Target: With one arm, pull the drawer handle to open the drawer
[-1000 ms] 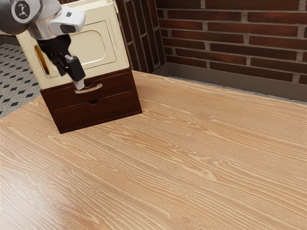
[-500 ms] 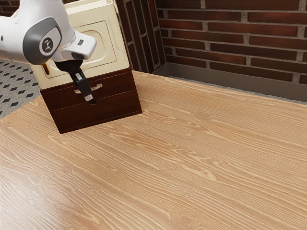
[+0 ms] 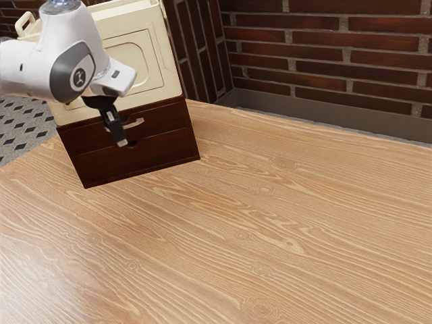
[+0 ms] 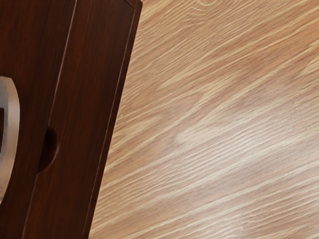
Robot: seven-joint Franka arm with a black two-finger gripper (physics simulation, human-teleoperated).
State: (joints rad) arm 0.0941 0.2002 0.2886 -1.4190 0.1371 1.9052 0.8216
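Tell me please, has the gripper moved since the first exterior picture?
Yes. Against the drawer handle, the gripper has moved down and slightly toward the exterior view's right; its tip now appears below the handle there.

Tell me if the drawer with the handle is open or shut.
Shut: the upper drawer, which bears the curved handle, sits flush with the lower drawer, a thin seam between them.

Lettering, numbers, brand names: none legible. Item, one: small pale emblem (image 3: 79, 77), dark ground, mounted on the rounded grey joint cap (image 3: 60, 73), above the gripper (image 3: 121, 142) and toward the exterior view's left; possibly a maker's mark, too small to read.
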